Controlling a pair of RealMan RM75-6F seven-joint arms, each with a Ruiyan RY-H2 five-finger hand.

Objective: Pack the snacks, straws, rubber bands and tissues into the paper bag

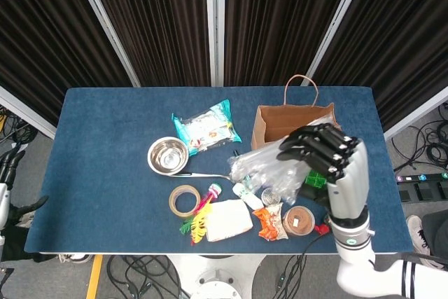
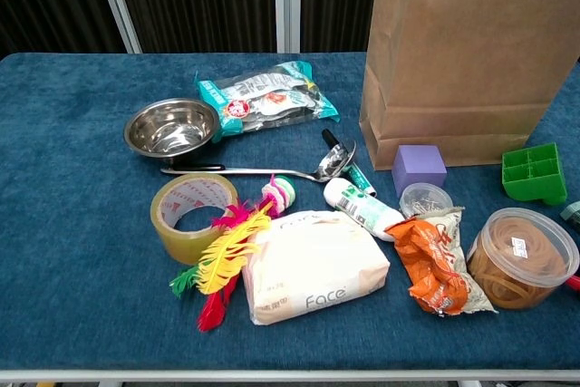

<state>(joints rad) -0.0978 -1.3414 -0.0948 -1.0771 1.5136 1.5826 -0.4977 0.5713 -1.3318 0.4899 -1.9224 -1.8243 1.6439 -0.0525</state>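
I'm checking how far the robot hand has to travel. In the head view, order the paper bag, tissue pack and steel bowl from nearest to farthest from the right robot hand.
1. Paper bag: right behind the right robot hand, partly covered by it.
2. Tissue pack: lower left, near the table's front edge.
3. Steel bowl: farthest, well to the left.
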